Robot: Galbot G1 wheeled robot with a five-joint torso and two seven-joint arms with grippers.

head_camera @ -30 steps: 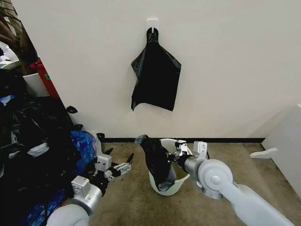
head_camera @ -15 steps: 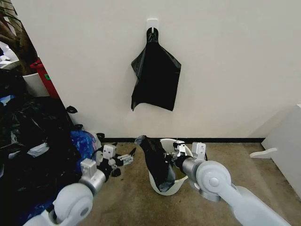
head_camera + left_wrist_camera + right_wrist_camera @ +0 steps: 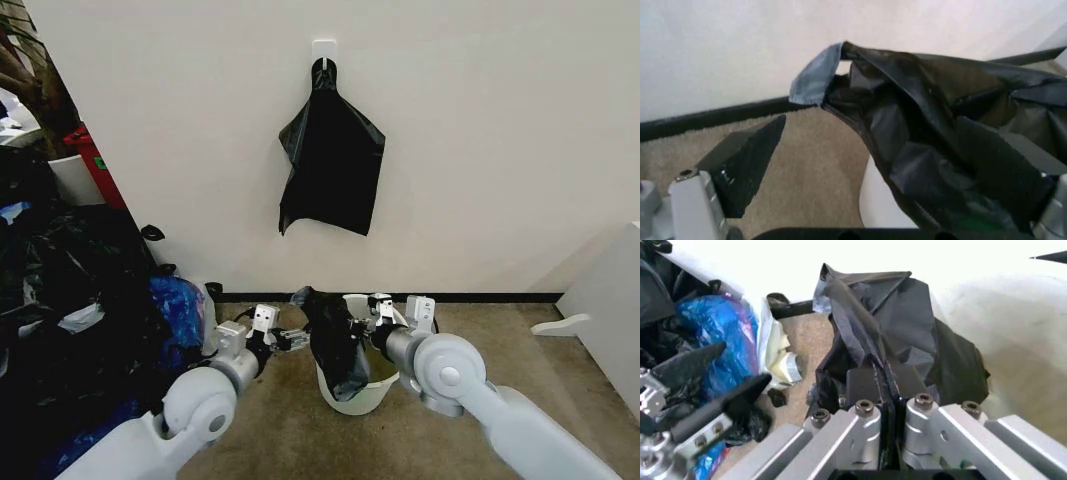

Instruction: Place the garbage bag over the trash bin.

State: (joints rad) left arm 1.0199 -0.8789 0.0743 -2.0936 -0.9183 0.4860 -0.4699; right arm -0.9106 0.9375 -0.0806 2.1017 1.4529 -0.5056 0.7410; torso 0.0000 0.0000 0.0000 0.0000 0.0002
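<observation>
The garbage bag [image 3: 335,345] is a crinkly black sheet draped over the left side of the white trash bin [image 3: 362,398], with its top corner standing above the rim. My right gripper [image 3: 375,318] is over the bin and shut on a fold of the bag [image 3: 907,320]; the pinch [image 3: 885,382] shows between its closed fingers. My left gripper [image 3: 292,338] is open, just left of the bag. One black finger [image 3: 747,165] stands over the carpet; the other [image 3: 1000,165] lies against the bag [image 3: 927,125]. Bare bin wall [image 3: 877,200] shows below.
A flat black bag hangs from a white hook on the wall above. A heap of stuffed black sacks [image 3: 60,300] and a blue bag [image 3: 178,305] crowd the left, with a red container [image 3: 95,160] behind. A white cabinet [image 3: 610,300] stands on the right.
My left arm has reached forward and to the right, bringing its open gripper up to the bag's left edge. The right gripper has kept its hold and shifted slightly.
</observation>
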